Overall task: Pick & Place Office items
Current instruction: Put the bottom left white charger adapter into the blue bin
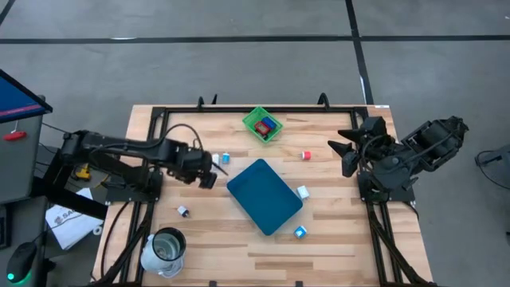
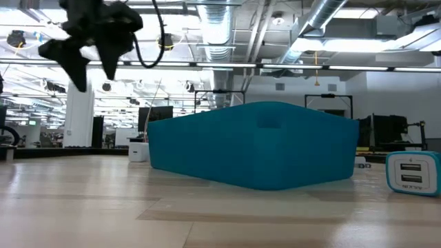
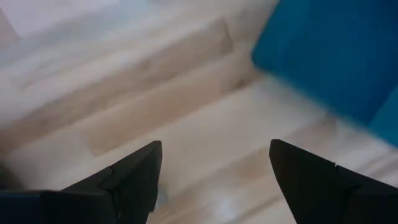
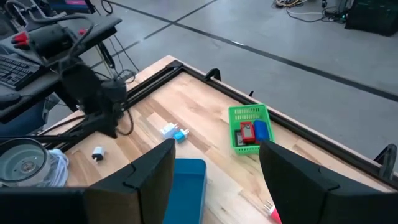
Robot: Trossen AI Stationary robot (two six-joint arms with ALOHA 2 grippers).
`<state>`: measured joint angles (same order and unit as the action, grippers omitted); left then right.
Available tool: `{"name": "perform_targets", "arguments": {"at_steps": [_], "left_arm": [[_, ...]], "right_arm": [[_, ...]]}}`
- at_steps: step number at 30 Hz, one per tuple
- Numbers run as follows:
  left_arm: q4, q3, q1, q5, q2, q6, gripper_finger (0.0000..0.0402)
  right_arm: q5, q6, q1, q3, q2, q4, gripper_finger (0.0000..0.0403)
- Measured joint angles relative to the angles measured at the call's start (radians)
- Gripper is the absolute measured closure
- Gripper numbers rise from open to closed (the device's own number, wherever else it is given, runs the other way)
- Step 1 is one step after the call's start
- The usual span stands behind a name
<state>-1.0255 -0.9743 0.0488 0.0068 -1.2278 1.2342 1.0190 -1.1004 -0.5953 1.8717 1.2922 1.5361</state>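
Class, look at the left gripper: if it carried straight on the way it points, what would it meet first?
Probably the bare table; the open left gripper points down at the wood beside the teal board.

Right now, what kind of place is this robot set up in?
Probably an open industrial lab or workshop: exposed ceiling ducts overhead, a bare concrete floor with dark lines, and a wooden table in a black frame where the two arms work.

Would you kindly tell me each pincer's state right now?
Left pincer: open, holding nothing, above the table.
Right pincer: open, empty, waiting at the table's right edge.
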Motion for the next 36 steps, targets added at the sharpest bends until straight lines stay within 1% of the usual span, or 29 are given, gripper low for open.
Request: {"name": "perform_targets", "arguments": {"at_steps": [1,2,6,10,12,15,17,19,23,25,28,32,34,36], "left_arm": [[0.003,0.002,0.019,0.016,0.0,-0.015,0.0108],[0.008,0.002,0.038,0.033,-0.001,-0.071,0.0108],[0.049,0.002,0.097,0.121,0.0,-0.431,0.0108],[0.001,0.002,0.118,0.151,-0.001,-0.663,0.0108],[-0.062,0.002,0.118,0.126,-0.002,-0.793,0.0108],[-0.155,0.002,0.12,0.036,-0.006,-1.015,0.0109],[-0.182,0.002,0.12,-0.008,-0.005,-1.142,0.0109],[-0.176,0.002,0.121,-0.022,-0.005,-1.25,0.0109],[-0.161,0.01,0.14,-0.022,-0.005,-1.377,0.0109],[-0.136,0.036,0.155,0.004,-0.005,-1.409,0.0109],[-0.108,0.094,0.195,0.055,-0.005,-1.415,0.0109],[-0.062,0.17,0.259,0.071,-0.005,-1.407,0.0109],[-0.043,0.194,0.286,0.075,-0.005,-1.397,0.0109],[-0.018,0.203,0.305,0.1,-0.006,-1.391,0.0109]], "right_arm": [[-0.001,0.0,0.0,0.0,0.0,-0.001,0.0178],[-0.002,0.0,0.0,0.0,0.0,-0.001,0.0178],[-0.005,0.005,0.0,0.0,0.0,-0.001,0.0178],[-0.025,0.008,0.0,0.0,0.0,-0.002,0.0178],[-0.028,0.008,-0.001,0.0,0.0,-0.004,0.0178],[-0.028,0.008,-0.013,0.0,0.0,-0.009,0.0178],[-0.028,0.004,-0.014,0.0,0.0,-0.011,0.0178],[-0.03,0.0,-0.015,0.0,0.0,-0.011,0.0178],[-0.026,-0.008,-0.03,0.0,0.001,-0.01,0.0178],[-0.026,-0.008,-0.034,0.0,0.005,-0.01,0.0178],[-0.024,-0.033,-0.046,-0.001,0.016,-0.001,0.0178],[-0.024,-0.094,-0.066,-0.001,0.032,0.034,0.0178],[-0.024,-0.104,-0.074,-0.001,0.038,0.034,0.0178],[-0.024,-0.112,-0.079,-0.001,0.039,0.034,0.0178]]}}
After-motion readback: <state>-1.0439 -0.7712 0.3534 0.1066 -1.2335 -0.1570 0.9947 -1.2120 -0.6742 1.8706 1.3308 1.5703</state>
